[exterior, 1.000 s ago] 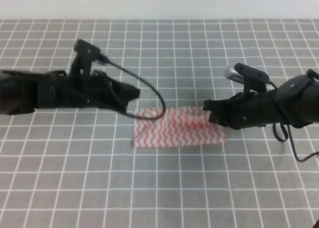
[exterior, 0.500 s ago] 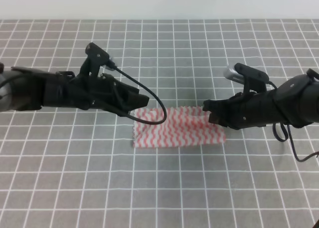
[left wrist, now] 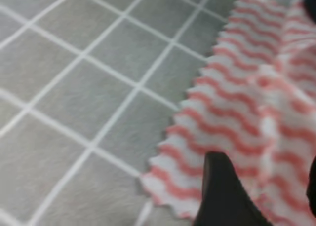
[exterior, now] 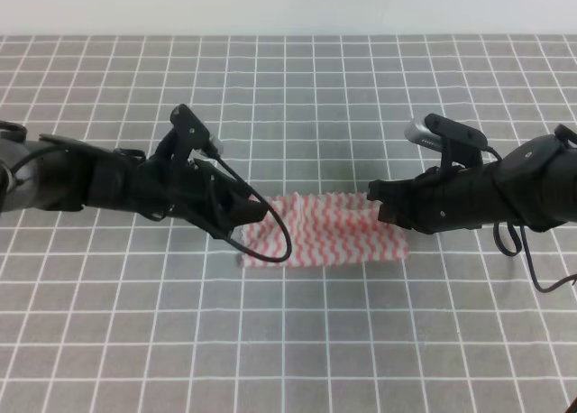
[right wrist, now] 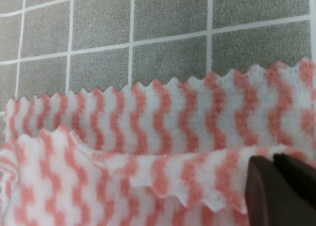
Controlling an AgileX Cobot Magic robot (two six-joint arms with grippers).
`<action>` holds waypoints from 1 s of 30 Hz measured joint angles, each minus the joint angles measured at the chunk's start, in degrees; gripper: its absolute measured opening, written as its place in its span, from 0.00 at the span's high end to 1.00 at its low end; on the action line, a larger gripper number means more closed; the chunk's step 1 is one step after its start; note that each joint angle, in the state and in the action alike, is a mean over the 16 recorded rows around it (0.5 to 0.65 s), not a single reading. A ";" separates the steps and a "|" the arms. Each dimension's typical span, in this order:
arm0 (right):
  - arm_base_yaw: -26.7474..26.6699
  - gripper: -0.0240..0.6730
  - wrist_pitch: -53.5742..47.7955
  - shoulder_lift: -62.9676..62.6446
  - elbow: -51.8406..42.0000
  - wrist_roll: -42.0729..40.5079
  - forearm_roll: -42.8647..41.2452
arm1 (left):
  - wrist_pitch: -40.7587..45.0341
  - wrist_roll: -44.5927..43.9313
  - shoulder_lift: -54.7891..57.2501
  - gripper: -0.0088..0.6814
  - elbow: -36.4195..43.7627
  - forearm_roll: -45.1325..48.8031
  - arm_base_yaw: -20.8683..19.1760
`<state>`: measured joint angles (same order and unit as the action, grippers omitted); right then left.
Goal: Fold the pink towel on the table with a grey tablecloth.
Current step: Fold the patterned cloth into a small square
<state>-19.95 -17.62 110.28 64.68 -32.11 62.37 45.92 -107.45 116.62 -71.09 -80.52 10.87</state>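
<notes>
1. We see the pink towel lying partly folded on the table with a grey tablecloth, between the two arms.
2. The right gripper is at the towel's right end; in our wrist view its jaws are closed on a raised fold.
3. The left gripper is over the left edge; we see its jaws parted, one dark finger above the cloth.
</notes>
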 joint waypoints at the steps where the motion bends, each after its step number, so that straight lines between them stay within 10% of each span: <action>1: 0.00 0.99 0.01 0.00 0.00 0.00 -0.01 | -0.18 -0.49 0.15 0.50 0.00 0.00 0.09; 30: -0.02 0.99 0.12 0.04 0.01 0.01 -0.23 | -7.09 -5.14 3.26 0.57 -0.09 -4.63 3.29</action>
<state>-19.97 -17.51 110.32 64.69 -32.10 62.15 38.84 -112.59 119.88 -71.18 -85.15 14.16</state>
